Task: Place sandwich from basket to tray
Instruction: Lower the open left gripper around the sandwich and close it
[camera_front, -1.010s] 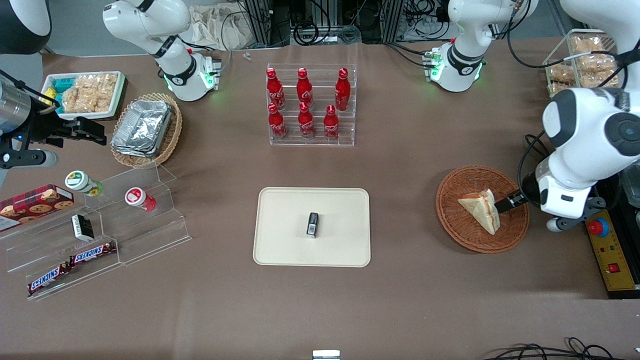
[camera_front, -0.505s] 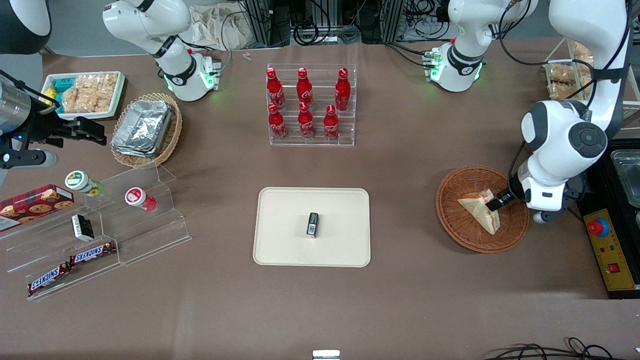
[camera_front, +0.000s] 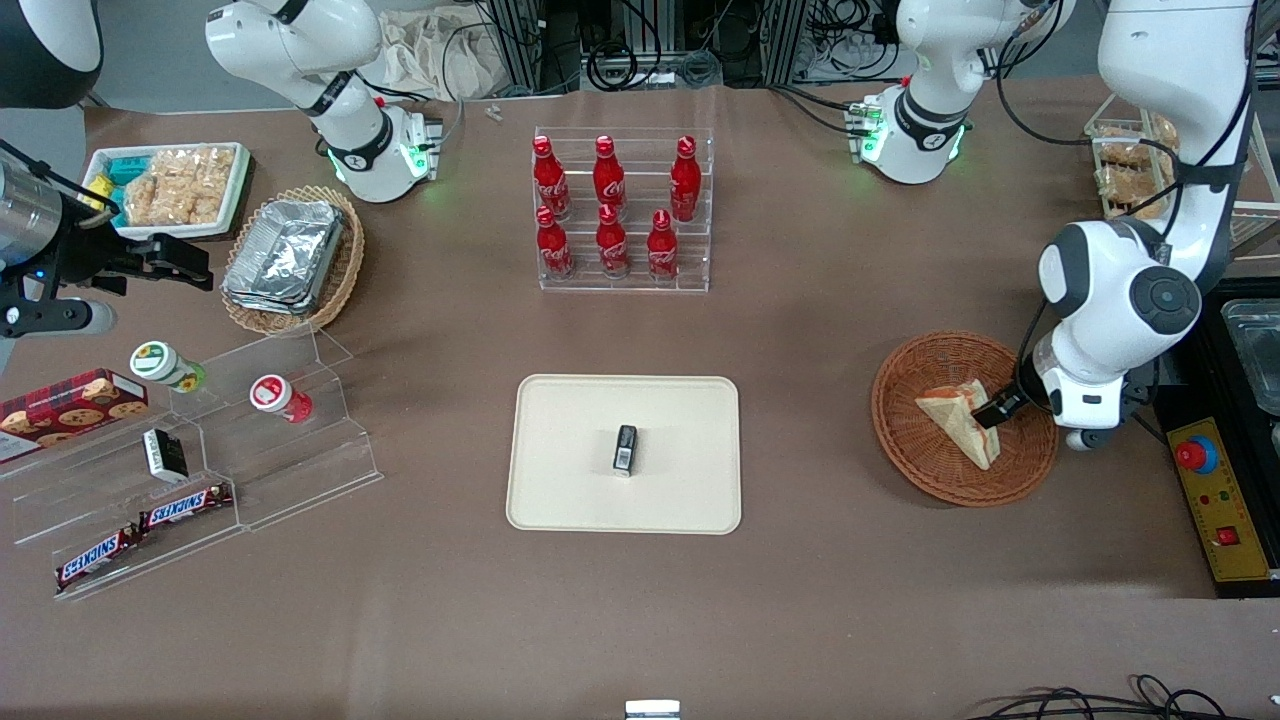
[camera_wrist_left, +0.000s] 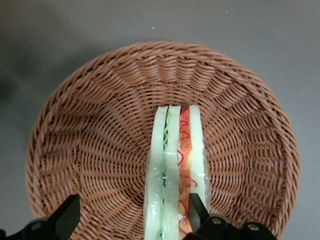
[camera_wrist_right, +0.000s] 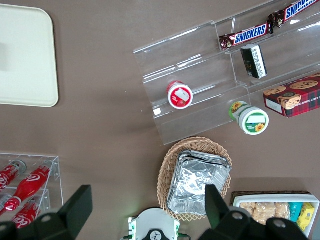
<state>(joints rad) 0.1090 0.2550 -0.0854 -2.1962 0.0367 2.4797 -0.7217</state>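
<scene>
A brown table seen from above. Toward the working arm's end sits a round reddish-brown wicker basket (camera_front: 964, 420), and in it stands the sandwich (camera_front: 958, 421) — a pale triangular wedge resting on edge, its red and green filling stripes facing the wrist camera.

The gripper (camera_front: 990, 415) is above the basket at the sandwich's wide end. From the wrist view its two black fingers (camera_wrist_left: 64, 218) are spread wide: one shows over the bread's edge, not touching it, while the other stands well apart over the basket's weave, so the wedge is not pinched.

The cream-beige tray (camera_front: 570, 420) lies flat near the middle of the table, well apart from the basket. A small dark box (camera_front: 625, 448) stands near its centre.

Farther from the front camera than the tray is a clear rack of red bottles (camera_front: 612, 208). Toward the parked arm's end are a tan basket of foil containers (camera_front: 290, 256) and clear stepped shelves (camera_front: 250, 440) holding snacks.
</scene>
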